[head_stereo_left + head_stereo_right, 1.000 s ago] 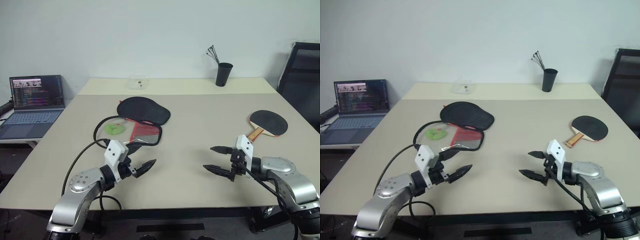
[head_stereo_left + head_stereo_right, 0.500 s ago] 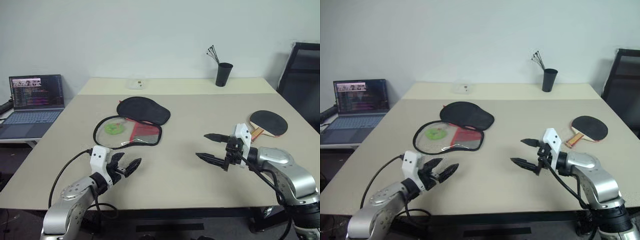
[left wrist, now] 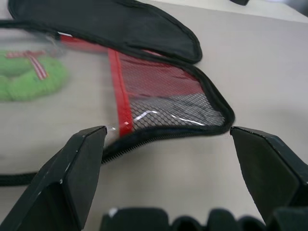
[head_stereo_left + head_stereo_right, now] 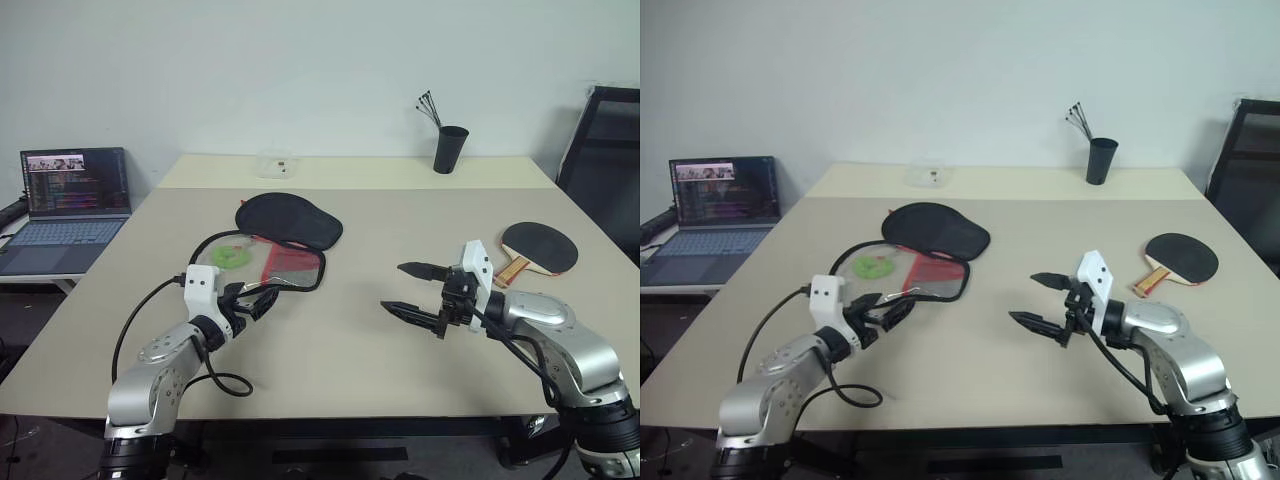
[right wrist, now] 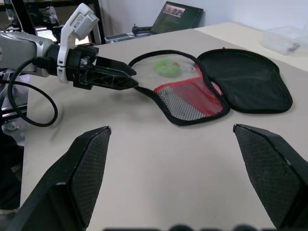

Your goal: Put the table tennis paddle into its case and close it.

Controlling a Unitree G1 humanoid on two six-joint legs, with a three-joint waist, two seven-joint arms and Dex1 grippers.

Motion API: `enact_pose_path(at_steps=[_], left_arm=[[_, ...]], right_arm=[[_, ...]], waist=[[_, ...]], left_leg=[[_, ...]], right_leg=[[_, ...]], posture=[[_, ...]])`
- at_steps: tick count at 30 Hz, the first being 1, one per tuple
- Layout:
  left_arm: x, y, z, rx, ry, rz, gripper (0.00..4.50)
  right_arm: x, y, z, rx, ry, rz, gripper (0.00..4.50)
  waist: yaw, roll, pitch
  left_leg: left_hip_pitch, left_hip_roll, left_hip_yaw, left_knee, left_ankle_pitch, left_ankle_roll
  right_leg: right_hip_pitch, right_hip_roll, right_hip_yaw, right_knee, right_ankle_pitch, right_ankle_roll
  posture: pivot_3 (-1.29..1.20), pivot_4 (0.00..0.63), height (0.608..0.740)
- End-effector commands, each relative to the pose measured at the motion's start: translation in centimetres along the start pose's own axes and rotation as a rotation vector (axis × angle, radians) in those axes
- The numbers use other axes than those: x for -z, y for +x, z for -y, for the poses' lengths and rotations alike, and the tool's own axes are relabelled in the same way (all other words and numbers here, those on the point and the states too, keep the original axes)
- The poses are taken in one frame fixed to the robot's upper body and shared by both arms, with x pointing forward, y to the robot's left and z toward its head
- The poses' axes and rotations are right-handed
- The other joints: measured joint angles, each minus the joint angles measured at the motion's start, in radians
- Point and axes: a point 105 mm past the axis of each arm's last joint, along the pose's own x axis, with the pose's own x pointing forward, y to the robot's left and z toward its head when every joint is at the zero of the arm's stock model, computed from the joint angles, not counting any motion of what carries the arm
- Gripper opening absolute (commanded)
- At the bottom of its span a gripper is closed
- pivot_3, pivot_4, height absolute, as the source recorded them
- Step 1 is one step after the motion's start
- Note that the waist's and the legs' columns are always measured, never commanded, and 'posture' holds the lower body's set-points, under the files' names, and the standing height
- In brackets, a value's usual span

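The case [image 4: 288,222] lies unzipped and spread flat on the left half of the table, black half at the back, red mesh half [image 3: 163,94] nearer me, with a small green fluffy ring [image 4: 232,256] in it. My left gripper [image 4: 264,299] is open, its tips just short of the case's near zip edge [image 3: 159,137]. The table tennis paddle [image 4: 540,245] rests black side up at the table's right edge, handle toward me. My right gripper [image 4: 392,287] hovers open and holding nothing over the table's middle, pointing left, well apart from the paddle.
A laptop [image 4: 70,195] sits on a low side table at the left. A black cup with pens [image 4: 449,148] and a small clear box [image 4: 273,162] stand at the table's far edge. A black chair [image 4: 605,150] is at the right.
My left gripper has gone forward to the case's near edge. My right gripper has risen and shifted left. Both stayed open.
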Motion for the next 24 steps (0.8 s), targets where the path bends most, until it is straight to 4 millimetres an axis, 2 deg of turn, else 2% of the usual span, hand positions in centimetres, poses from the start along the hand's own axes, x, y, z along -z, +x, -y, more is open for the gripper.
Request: enact_pose_path(at_steps=[1, 5, 11, 17, 24], left_arm=[[-1.4, 0.9, 0.8, 0.042, 0.102, 0.032, 4.5], [-2.0, 2.8, 1.9, 0.103, 0.167, 0.037, 4.5], [-2.6, 6.0, 5.0, 0.24, 0.261, 0.033, 4.5], [-1.6, 9.2, 6.1, 0.246, 0.268, -0.011, 4.5], [0.7, 10.9, 7.0, 0.273, 0.246, -0.105, 4.5]], right_arm=[[-0.8, -0.2, 0.1, 0.016, -0.044, 0.033, 4.47], [-0.6, -0.2, 0.1, 0.026, -0.044, 0.034, 4.47], [-0.9, -0.2, 0.0, 0.032, -0.046, 0.037, 4.47], [-1.3, -0.2, -0.1, 0.043, -0.05, 0.038, 4.47], [-1.6, -0.3, -0.1, 0.057, -0.047, 0.038, 4.47]], waist=[[0.001, 0.0, 0.0], [0.002, 0.0, 0.0], [0.002, 0.0, 0.0], [0.0, -0.001, 0.0], [0.0, -0.001, 0.0]], left_leg=[[0.0, 0.0, 0.0, 0.0, 0.0, 0.0], [0.0, 0.0, 0.002, 0.0, 0.0, 0.0], [0.0, 0.0, 0.004, 0.0, 0.0, 0.0], [0.0, -0.001, 0.005, 0.0, 0.0, 0.0], [0.0, -0.001, 0.006, 0.0, 0.0, 0.0]], right_leg=[[0.0, 0.0, 0.0, 0.0, 0.0, 0.0], [0.0, 0.0, 0.0, 0.0, 0.0, 0.0], [0.0, 0.0, 0.0, 0.0, 0.0, 0.0], [0.0, 0.001, 0.0, 0.0, 0.0, 0.0], [0.0, 0.003, 0.0, 0.0, 0.0, 0.001]], posture=[[0.0, 0.15, 0.74], [0.0, 0.15, 0.74], [0.0, 0.15, 0.74], [0.0, 0.15, 0.74], [0.0, 0.15, 0.74]])
